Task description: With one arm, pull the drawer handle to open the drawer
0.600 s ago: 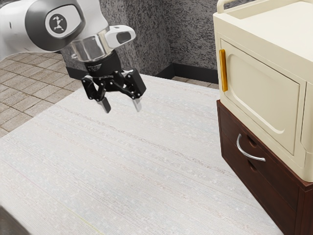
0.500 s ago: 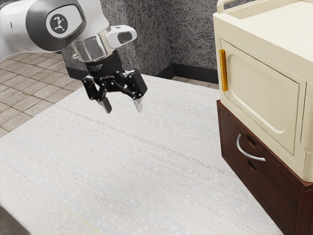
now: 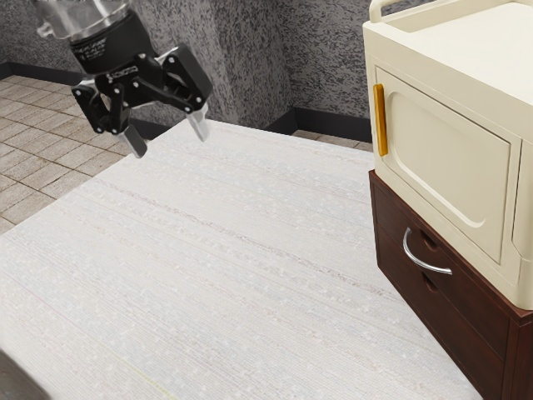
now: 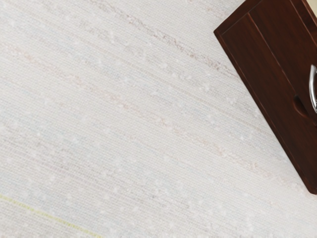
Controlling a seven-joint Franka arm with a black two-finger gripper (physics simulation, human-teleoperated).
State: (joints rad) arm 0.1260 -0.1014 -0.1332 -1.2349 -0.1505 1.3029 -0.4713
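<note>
Opening the drawer (image 3: pixel 479 300) is the task, and by my judgement the work is only at its approach. The brown cabinet (image 3: pixel 518 367) stands on the counter (image 3: pixel 208 275), and the drawer looks flush in it. The curved metal handle (image 3: pixel 423 264) sits on the front face of the brown cabinet; I think it bows outward so that a grip can go behind it. The fingers (image 3: pixel 136 143) are spread apart with nothing between them, raised over the counter and well apart from the brown cabinet. Probably they are kept wide so they can take the handle from two sides. The next move should bring them to the front of the brown cabinet, turned to suit the handle; a crooked grip could slip.

On top of the brown cabinet rests a cream cabinet (image 3: pixel 450 150) with a yellow handle (image 3: pixel 381 121), which is not the one to pull. On the black mount (image 3: pixel 112 46) above the fingers there is small pale lettering, but I cannot read it.
</note>
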